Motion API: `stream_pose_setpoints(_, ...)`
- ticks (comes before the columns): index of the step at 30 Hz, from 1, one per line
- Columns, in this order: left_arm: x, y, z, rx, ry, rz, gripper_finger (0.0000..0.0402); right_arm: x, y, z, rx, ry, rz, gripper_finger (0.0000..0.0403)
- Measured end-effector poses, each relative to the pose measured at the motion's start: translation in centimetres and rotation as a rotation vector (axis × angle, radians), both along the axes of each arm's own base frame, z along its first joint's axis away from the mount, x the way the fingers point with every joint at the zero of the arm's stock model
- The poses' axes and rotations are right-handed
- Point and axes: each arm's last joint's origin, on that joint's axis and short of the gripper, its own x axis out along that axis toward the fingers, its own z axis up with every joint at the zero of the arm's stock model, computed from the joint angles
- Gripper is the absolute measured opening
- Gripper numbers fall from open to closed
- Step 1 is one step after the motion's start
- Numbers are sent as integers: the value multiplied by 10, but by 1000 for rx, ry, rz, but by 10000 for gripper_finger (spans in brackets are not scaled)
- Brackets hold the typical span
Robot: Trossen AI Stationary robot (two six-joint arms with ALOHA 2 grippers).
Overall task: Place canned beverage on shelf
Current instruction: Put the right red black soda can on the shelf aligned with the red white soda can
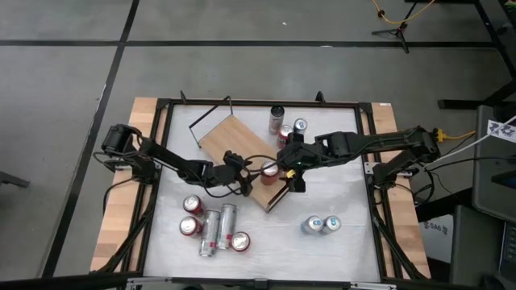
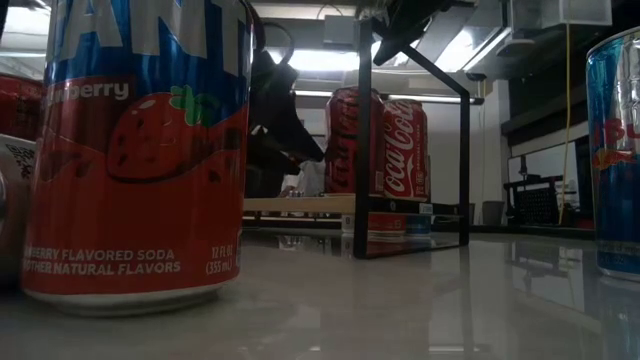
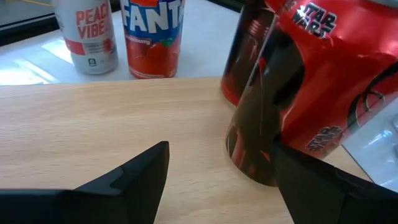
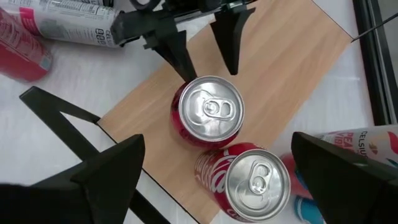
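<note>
Two red cola cans [image 4: 211, 112] stand upright, touching, on the light-brown wooden shelf [image 4: 280, 56].

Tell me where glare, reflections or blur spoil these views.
Low view: the Fanta can looms huge and soft at the lens, and bright ceiling lights behind silhouette the shelf rail, mirrored in the glossy tabletop. Left wrist view: the Star Wars can is cropped and carries sheen.

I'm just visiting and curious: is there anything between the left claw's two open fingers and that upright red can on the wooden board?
Nothing: in the right wrist view only bare shelf separates the left gripper from the red can, which is not between the fingers.
</note>
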Motion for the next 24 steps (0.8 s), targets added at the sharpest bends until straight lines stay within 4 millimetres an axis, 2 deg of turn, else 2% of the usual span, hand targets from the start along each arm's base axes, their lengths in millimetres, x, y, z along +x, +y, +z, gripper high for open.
stream_pose_setpoints(13,2,10,2,6,-14,47,276,0,0,0,-3,0,-2,395)
stream_pose_setpoints(24,4,8,5,-5,-54,31,276,0,0,0,-3,0,-2,395)
